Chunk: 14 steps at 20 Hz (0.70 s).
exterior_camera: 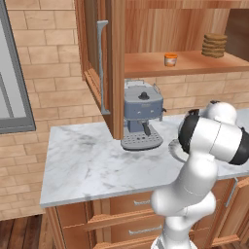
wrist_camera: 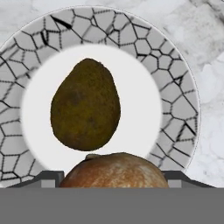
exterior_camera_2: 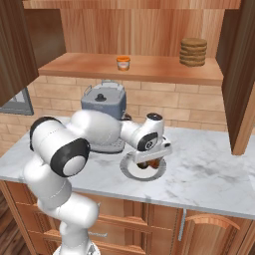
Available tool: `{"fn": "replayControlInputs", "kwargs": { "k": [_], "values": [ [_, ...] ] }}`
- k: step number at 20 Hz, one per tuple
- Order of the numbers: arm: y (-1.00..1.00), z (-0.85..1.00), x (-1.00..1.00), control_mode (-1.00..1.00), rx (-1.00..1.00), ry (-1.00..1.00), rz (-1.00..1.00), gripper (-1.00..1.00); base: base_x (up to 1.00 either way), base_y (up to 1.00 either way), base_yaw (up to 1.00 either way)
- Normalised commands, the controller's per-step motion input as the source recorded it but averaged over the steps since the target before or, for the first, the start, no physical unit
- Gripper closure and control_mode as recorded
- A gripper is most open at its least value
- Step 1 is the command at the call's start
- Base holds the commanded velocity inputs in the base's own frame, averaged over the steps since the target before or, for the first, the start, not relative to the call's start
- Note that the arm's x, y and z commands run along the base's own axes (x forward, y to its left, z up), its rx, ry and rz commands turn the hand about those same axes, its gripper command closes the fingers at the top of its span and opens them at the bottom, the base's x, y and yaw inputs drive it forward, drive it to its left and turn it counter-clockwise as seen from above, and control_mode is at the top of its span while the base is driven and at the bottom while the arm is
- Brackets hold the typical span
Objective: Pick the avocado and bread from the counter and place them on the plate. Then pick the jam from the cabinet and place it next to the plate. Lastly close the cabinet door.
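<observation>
From the left base, the jam (exterior_camera: 170,59) sits on the cabinet shelf (exterior_camera: 194,63). From the right base, the claw (exterior_camera_2: 152,160) hangs over the plate (exterior_camera_2: 130,172) on the desk (exterior_camera_2: 209,174). In the hand view, the claw is clamped on the bread (wrist_camera: 114,170); the avocado (wrist_camera: 85,105) lies on the plate.

Counter (exterior_camera: 87,165): white marble, grey-veined, polished. Cabinet (exterior_camera_2: 149,30): wood, visible grain, satin. Wall (exterior_camera: 44,73): matt tan brick. Plate (wrist_camera: 177,87): smooth ceramic, crackle-patterned rim. Avocado (wrist_camera: 85,105): rough, dull brown-green skin. Bread (wrist_camera: 113,171), at 6 o'clock of the avocado: matt brown crust. Coffee machine (exterior_camera: 141,109): blue-grey, smooth-looking.
</observation>
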Motion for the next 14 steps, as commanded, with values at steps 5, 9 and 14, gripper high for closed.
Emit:
{"fn": "replayControlInputs", "kwargs": {
  "k": [5,9,14],
  "values": [
    [0.0,0.0,0.0,-1.0,0.0,0.0,0.0,1.0,0.0,0.0,0.0],
    [0.0,-0.02,0.0,-1.0,0.0,0.0,0.0,1.0,0.0,0.0,0.0],
    [0.0,-0.08,0.0,-1.0,0.0,0.02,0.0,1.0,0.0,0.0,0.0]
  ]
}}
